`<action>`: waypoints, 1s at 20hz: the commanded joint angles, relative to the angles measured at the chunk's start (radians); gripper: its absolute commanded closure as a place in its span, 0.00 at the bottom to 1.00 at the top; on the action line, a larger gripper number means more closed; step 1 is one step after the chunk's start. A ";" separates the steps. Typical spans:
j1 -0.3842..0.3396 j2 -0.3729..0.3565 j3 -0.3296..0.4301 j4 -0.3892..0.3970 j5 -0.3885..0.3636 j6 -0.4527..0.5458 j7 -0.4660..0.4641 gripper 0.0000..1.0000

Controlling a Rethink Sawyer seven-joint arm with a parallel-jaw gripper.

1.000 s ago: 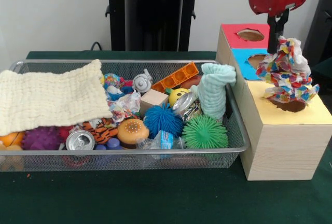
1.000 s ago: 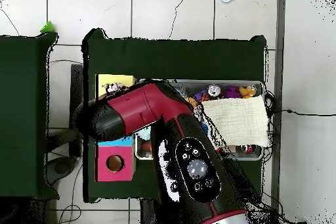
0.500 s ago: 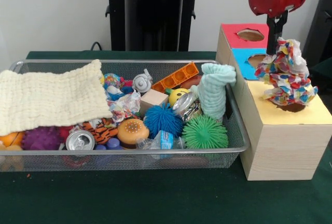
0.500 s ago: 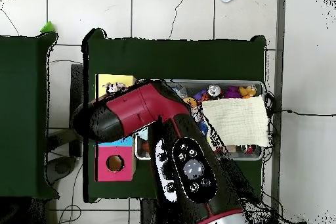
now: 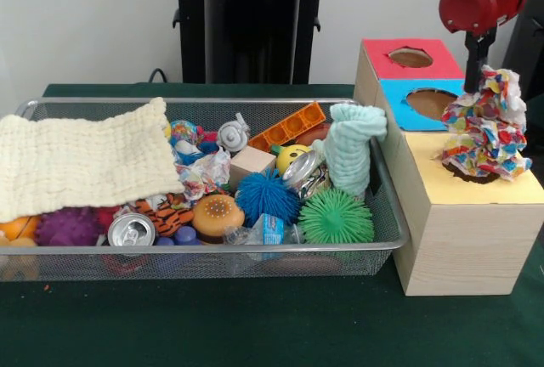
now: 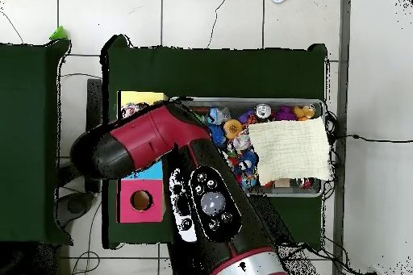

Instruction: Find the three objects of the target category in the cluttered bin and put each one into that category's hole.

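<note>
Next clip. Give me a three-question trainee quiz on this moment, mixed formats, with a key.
1. True or false: the multicoloured cloth lies inside the wire bin.
2. Multiple choice: the cloth sits over the hole in which section of the wooden box? A) red B) blue C) yellow
3. Fill in: the cream knitted cloth drapes over the bin's ____ end in the front view.

Key
1. False. It hangs from the gripper above the box.
2. C. Its lower edge covers the yellow section; the red section and blue section show open holes.
3. Left.
</note>
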 commanded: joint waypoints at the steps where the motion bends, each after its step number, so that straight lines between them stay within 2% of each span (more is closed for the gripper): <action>1: 0.038 0.045 -0.049 -0.005 -0.032 0.085 0.056 1.00; 10: 0.045 0.042 -0.053 0.009 -0.031 0.049 0.051 1.00; 15: 0.052 0.069 -0.044 -0.040 -0.041 0.045 0.038 1.00; 20: 0.031 0.057 -0.036 -0.020 -0.037 0.037 0.018 1.00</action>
